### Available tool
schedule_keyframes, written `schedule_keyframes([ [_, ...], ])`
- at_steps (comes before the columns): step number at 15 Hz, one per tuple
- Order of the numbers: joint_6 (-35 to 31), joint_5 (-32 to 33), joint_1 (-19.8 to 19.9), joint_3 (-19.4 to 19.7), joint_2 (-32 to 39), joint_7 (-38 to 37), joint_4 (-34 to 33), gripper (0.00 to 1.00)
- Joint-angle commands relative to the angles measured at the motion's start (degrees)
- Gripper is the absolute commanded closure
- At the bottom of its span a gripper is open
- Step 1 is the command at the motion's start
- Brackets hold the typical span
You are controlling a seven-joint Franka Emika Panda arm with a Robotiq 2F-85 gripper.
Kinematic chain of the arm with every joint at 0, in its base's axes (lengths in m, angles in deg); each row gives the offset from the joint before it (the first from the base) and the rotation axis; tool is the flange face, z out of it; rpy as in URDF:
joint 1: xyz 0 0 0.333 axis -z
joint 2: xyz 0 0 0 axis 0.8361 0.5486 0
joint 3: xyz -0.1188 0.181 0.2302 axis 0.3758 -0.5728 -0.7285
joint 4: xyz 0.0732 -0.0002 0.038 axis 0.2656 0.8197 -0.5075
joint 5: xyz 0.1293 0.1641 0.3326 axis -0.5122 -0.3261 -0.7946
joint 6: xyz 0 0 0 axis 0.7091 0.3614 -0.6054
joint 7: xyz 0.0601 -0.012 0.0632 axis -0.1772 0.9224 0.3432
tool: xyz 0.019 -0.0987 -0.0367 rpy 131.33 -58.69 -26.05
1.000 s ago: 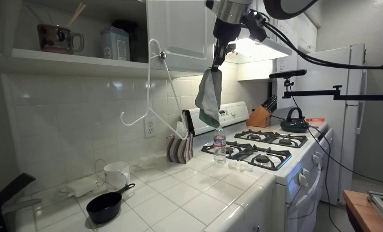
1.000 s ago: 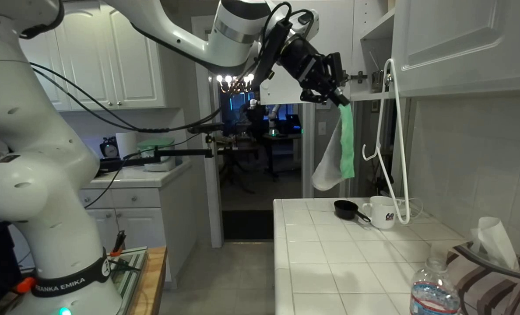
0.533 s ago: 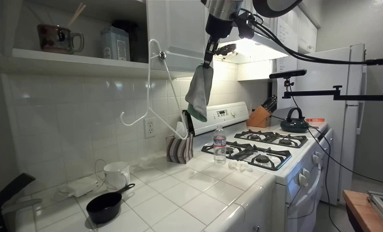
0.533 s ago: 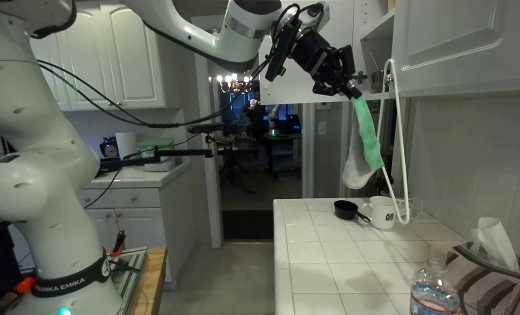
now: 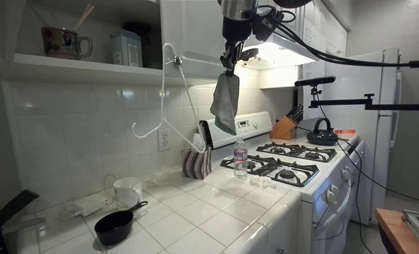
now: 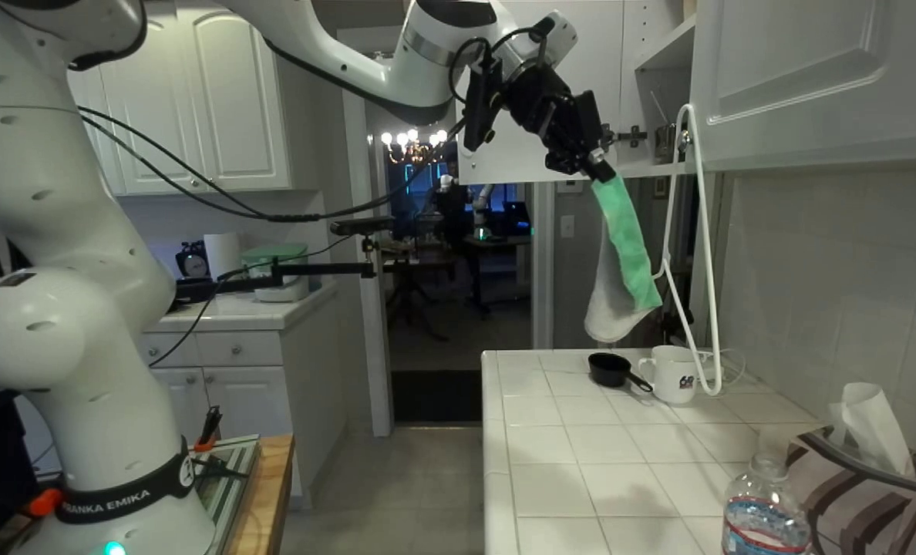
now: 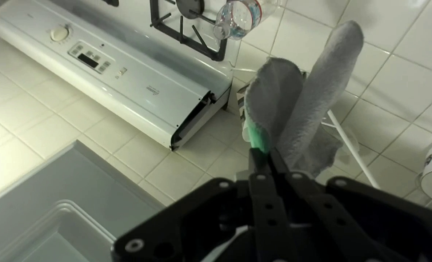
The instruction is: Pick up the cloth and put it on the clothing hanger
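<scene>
The grey and green cloth [image 5: 225,102] hangs from my gripper [image 5: 229,73], pinched at its top end; the gripper is shut on it. In an exterior view the green side of the cloth [image 6: 626,239] faces the camera below the gripper [image 6: 600,171]. In the wrist view the cloth [image 7: 318,91] fans out beyond the gripper [image 7: 268,153]. The white hanger [image 5: 181,135] hangs from a cabinet knob. The cloth is apart from it in an exterior view; elsewhere the cloth's lower corner overlaps the hanger [image 6: 703,231], and contact cannot be told. A hanger bar [image 7: 352,147] shows in the wrist view.
The cabinet door [image 5: 197,31] is behind the hanger. Below are a water bottle [image 5: 240,158], a striped tissue box [image 5: 196,164], a white mug [image 5: 126,192] and a black pan [image 5: 113,227] on the tiled counter. The stove [image 5: 259,123] stands beyond.
Over the second the gripper and cloth moved toward the hanger, then drew back a little in the last half second. The wrist has turned. The cloth stayed held.
</scene>
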Motion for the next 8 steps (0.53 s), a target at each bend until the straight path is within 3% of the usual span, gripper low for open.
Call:
schedule_keyframes([
  [1, 9.12, -0.56, -1.34, -2.23, 5.73, -10.08, -8.65, 0.99],
  [4, 12.62, -2.43, -2.72, -2.10, 8.99, -14.99, -13.00, 0.99],
  [8, 0.36, -1.23, -2.64, 0.01, 9.99, -10.53, -12.03, 0.99],
])
